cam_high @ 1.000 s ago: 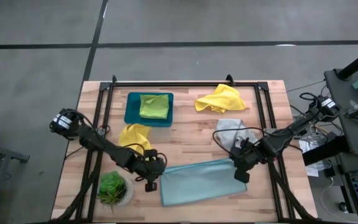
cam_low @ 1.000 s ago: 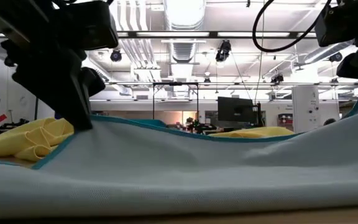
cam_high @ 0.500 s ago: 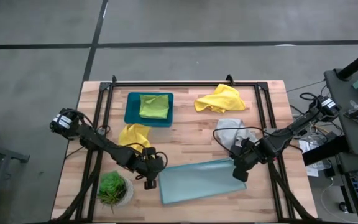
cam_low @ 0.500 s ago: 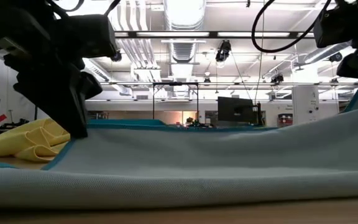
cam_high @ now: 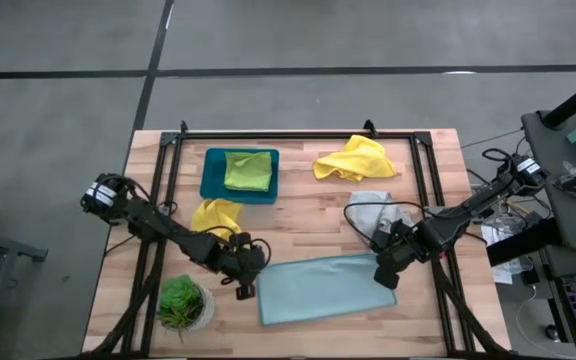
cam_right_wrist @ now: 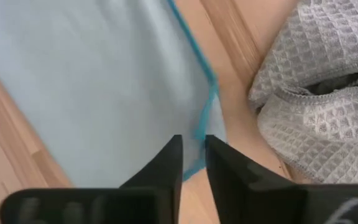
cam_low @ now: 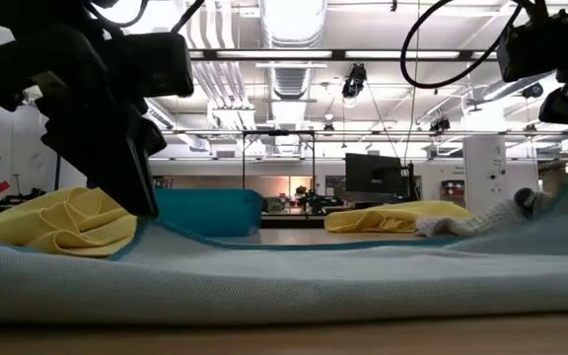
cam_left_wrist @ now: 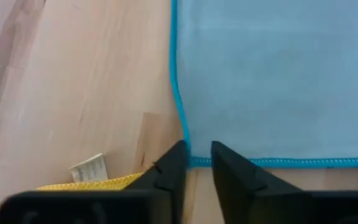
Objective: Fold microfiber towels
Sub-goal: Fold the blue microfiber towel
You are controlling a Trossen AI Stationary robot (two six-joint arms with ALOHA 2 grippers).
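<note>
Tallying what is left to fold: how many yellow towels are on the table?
2. One yellow towel lies near the far edge, right of the teal tray; the other lies just in front of that tray.

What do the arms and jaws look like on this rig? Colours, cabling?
Both arms are dark, nearly black, slim and multi-jointed. Left gripper and right gripper each end in two flat, black, wedge-shaped jaws. A loose black cable loops off the right arm. White markings can be made out on both arms.

From down at worktop level, the light blue towel [cam_low: 294, 281] runs off both sides, one corner showing at the left gripper's tips.
</note>
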